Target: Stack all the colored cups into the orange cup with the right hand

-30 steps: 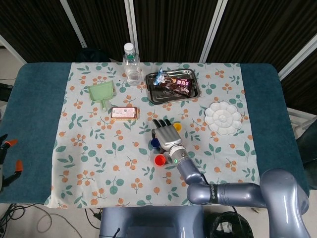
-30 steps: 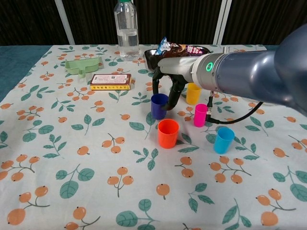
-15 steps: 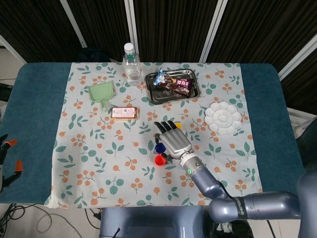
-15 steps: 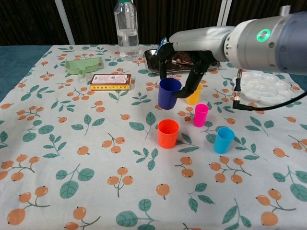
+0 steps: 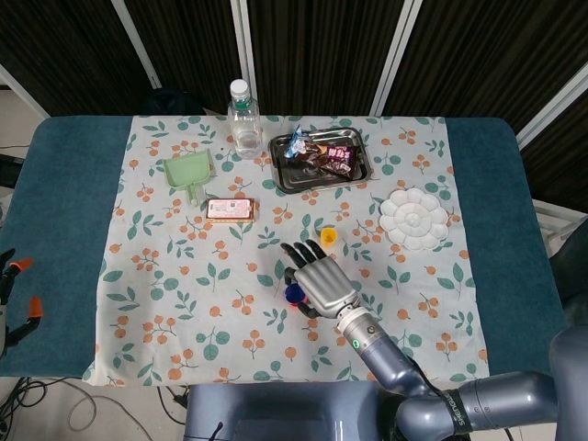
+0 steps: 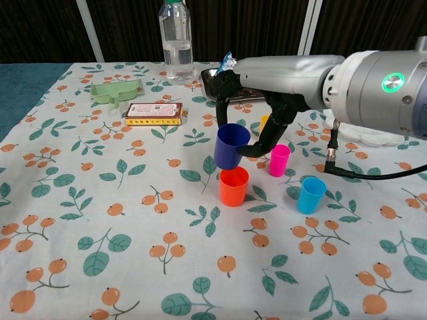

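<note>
My right hand grips a dark blue cup and holds it tilted in the air, its base just above the mouth of the orange cup. The orange cup stands upright on the cloth. A pink cup and a light blue cup stand to its right. A yellow cup shows partly behind the hand. In the head view the right hand covers the orange, pink and light blue cups; only the blue cup and the yellow cup show. The left hand is out of the chest view but shows at the far left edge of the head view.
A water bottle, a green scoop and a flat box lie at the back left. A metal tray with snack packets and a white palette sit at the back right.
The right hand has lifted the dark blue cup off the cloth and carried it toward me, to just above the orange cup.
</note>
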